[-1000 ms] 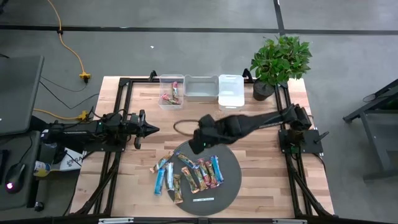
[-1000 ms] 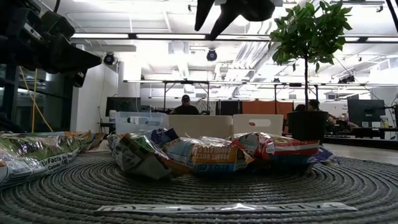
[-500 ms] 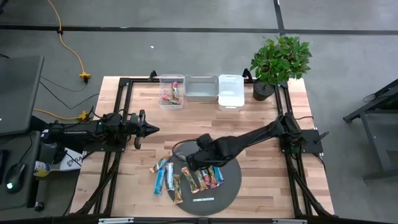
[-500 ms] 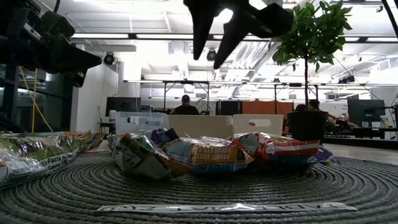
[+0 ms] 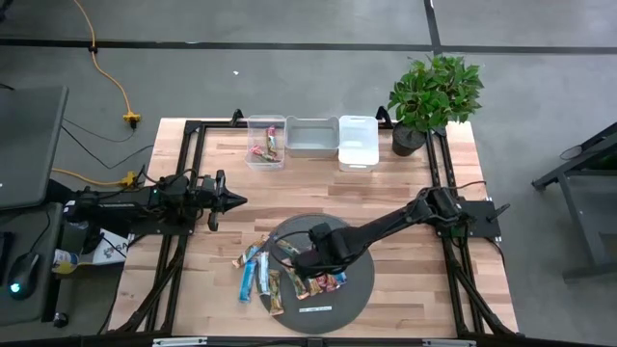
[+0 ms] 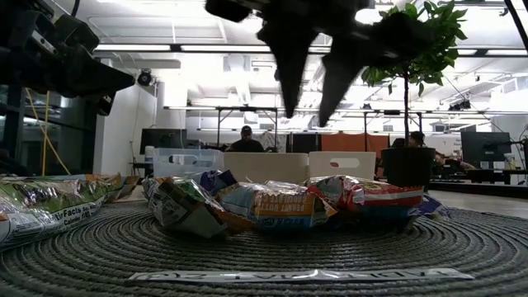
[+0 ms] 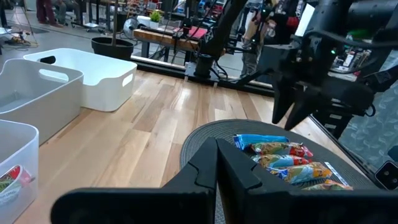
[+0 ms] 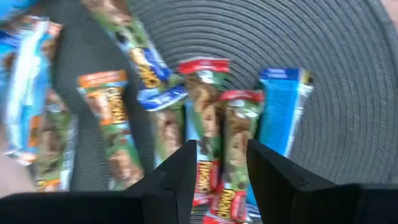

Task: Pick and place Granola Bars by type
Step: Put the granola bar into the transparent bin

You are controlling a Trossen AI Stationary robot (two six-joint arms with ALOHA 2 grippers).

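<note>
Several Granola Bars (image 5: pixel 289 272) with blue, red and orange-green wrappers lie side by side on a dark round mat (image 5: pixel 359 280) near the table's front edge. My right gripper (image 6: pixel 312 97) hangs open above them, pointing steeply down, clear of the wrappers. In the right wrist view its fingers (image 8: pixel 180 177) frame a red-topped bar (image 8: pixel 235 127) and its neighbour without touching them. My left gripper (image 5: pixel 236 200) waits shut and level at the table's left, holding nothing. A clear bin (image 5: pixel 265 143) at the back holds a couple of bars.
A grey bin (image 5: pixel 313 137) and a white bin (image 5: pixel 359 142) stand beside the clear one along the far edge. A potted plant (image 5: pixel 434 92) stands at the far right corner. A thin white label strip (image 5: pixel 316 309) lies on the mat's near side.
My right gripper has come down and toward the table's near edge, from the mat's far rim to over the row of bars. It has rolled about its own axis and stayed open. The bars have not moved.
</note>
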